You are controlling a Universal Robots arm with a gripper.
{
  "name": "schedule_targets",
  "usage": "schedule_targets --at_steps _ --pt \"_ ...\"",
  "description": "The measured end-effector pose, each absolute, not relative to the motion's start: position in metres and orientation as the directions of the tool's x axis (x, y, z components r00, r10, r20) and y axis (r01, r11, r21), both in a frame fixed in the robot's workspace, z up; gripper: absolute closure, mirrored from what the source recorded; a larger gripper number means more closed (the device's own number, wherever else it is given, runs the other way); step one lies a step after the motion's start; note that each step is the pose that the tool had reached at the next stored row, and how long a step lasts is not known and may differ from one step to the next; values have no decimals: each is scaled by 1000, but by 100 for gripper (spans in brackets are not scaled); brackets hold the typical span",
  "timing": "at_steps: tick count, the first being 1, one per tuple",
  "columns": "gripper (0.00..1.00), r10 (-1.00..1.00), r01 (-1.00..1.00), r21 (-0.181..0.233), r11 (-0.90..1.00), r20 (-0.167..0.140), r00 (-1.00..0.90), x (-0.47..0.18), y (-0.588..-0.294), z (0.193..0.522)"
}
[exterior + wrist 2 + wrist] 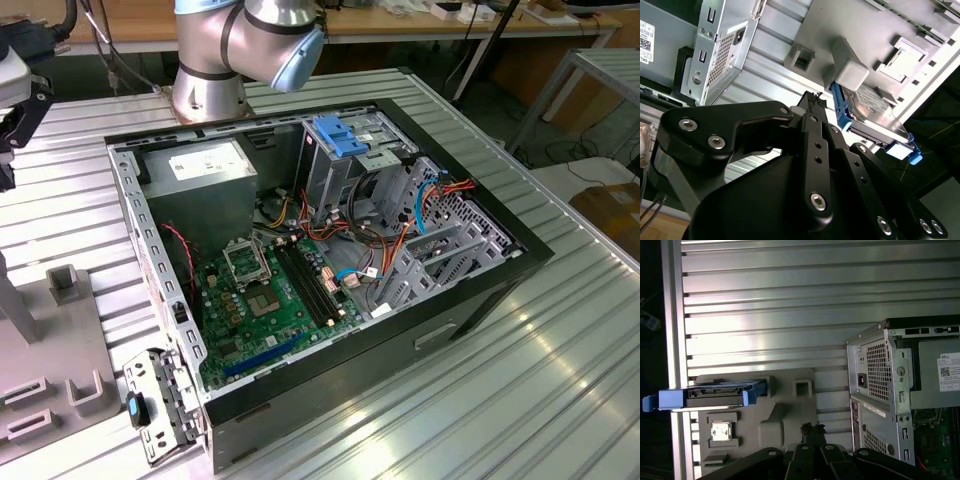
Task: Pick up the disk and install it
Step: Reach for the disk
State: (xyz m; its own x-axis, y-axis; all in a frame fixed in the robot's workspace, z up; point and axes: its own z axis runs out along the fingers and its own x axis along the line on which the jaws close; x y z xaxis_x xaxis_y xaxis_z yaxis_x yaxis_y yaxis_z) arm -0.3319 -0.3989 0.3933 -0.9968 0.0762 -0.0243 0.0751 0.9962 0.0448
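The disk (715,392) stands on its edge in a slot of the grey fixture plate (790,410). It has blue side rails and a blue tab sticking out past the plate's rim. In the second wrist view the disk (870,112) shows its shiny metal face beside a grey block of the fixture. My gripper (813,429) hangs above the plate, a short way off to the side of the disk and not touching it. Its black fingertips (812,97) are together, shut on nothing.
The open computer case (330,250) lies on the ribbed aluminium table (520,380), with a blue-latched drive cage (345,140), a grey power supply (205,165) and the motherboard (270,290) inside. The fixture plate (60,350) is at the exterior view's left. A small silvery chip (720,431) rests on the plate.
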Motion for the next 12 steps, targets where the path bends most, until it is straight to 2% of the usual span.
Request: schedule_targets --at_steps 12 --pt "89 76 75 45 996 -24 -997 -346 -399 393"
